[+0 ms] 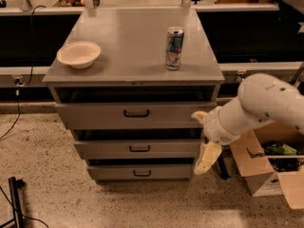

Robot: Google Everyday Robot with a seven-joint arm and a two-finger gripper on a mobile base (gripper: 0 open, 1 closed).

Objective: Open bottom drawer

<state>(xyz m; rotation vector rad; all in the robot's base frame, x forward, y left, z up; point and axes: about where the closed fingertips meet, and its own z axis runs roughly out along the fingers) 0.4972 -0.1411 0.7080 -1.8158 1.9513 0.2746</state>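
Standing mid-frame, the grey cabinet takes up most of the view, w/ three drawer fronts stacked under its flat top. The robot arm comes in from the right, a thick white link angled down toward the cabinet's right edge, prob. so it can work low without crossing the top. An open cardboard box sits on the floor to the right, beneath the arm.

The bottom drawer is the lowest front, just above the floor. No interior shows, so it reads as shut and the task as not yet done.

Bowl and drinks can stand well apart on the cabinet top, clear of the work.

The tool hangs cream-coloured at the cabinet's right corner, approx. level w/ the gap btw. middle and bottom fronts. It's released; it grasps nothing. It's off to the side of the small black handle, not touching it, so the next move likely needs a shift left and a bit lower.
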